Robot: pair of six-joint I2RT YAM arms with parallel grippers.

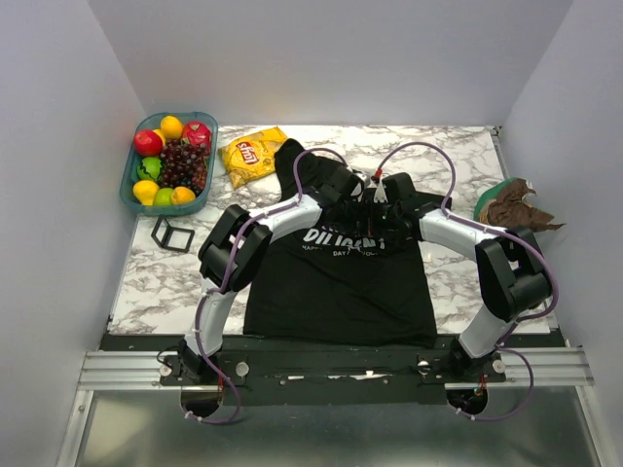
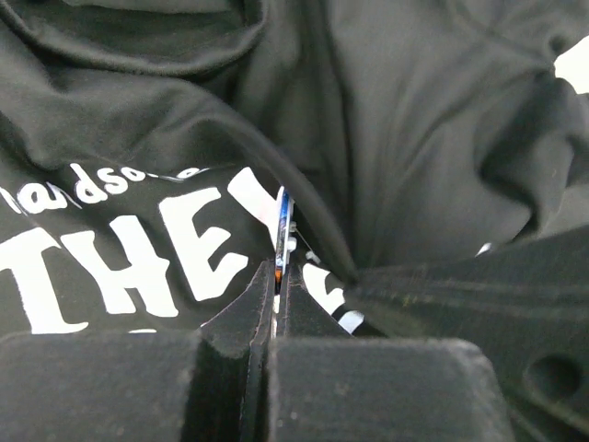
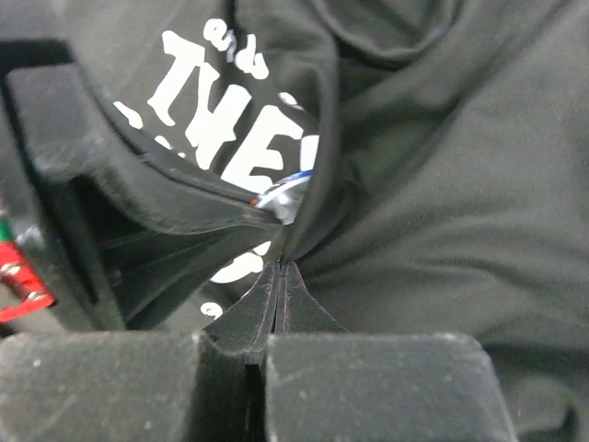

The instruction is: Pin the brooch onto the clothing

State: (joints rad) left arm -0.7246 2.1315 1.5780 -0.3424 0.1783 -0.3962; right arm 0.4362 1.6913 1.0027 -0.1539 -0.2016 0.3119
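The black T-shirt (image 1: 336,282) lies flat on the table, with its collar end bunched up under the grippers. My left gripper (image 2: 278,274) is shut on the brooch (image 2: 282,230). The brooch shows edge-on as a thin disc with orange at the jaws, and stands by the white "THEY" print (image 2: 110,262). My right gripper (image 3: 282,269) is shut on a raised fold of the T-shirt (image 3: 442,212). In that view the brooch (image 3: 283,195) sits just left of the fold, held by the left gripper's fingers (image 3: 184,212). From above, the left gripper (image 1: 358,199) and the right gripper (image 1: 387,202) meet over the print.
A blue basket of fruit (image 1: 128,177) stands at the back left, with a yellow chips bag (image 1: 253,154) beside it. A small open black box (image 1: 173,233) lies left of the shirt. A green plate with a brown crumpled thing (image 1: 514,204) sits at the right edge.
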